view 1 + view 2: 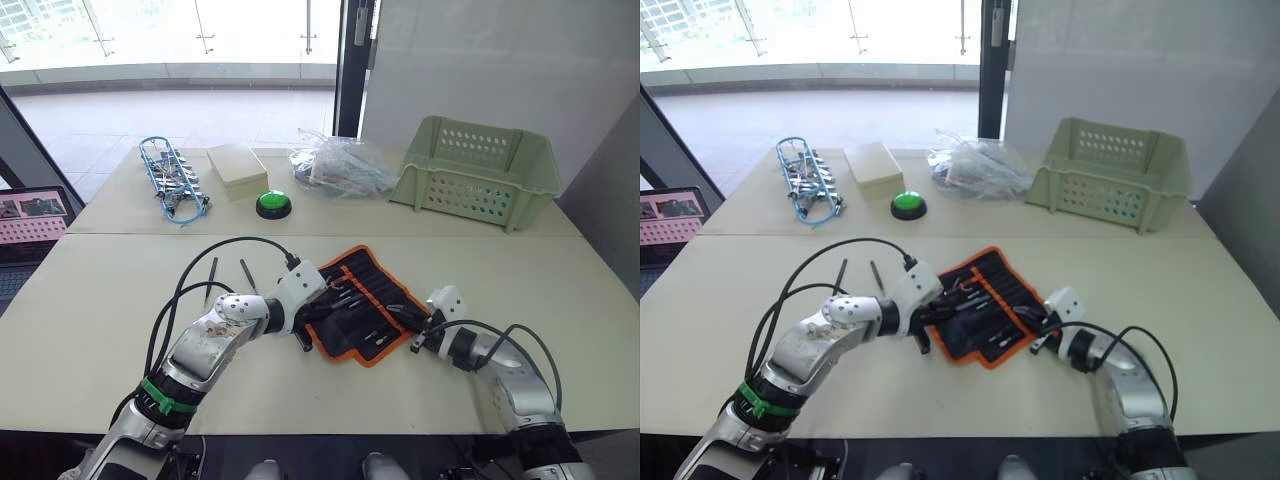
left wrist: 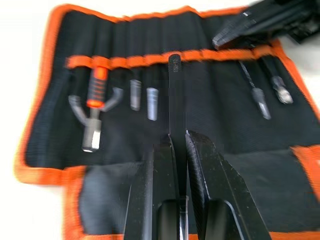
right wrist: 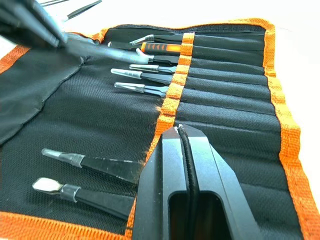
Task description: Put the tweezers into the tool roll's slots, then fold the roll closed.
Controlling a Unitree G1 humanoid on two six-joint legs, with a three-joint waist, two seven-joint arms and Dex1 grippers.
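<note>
Open tool roll (image 1: 362, 300) on the table (image 1: 90, 300), both my grippers at its inner face.

My left gripper (image 2: 179, 145) is clamped on one tweezer (image 2: 175, 100), its tip at the orange slot band (image 2: 150, 60). My right gripper (image 3: 181, 137) is pinched onto the roll's fabric. Two loose tweezers (image 1: 228, 273) lie just left of the roll.

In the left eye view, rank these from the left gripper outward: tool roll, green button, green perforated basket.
1. Tool roll: directly under the left gripper.
2. Green button: beyond it, mid-table.
3. Basket: far right corner.
</note>
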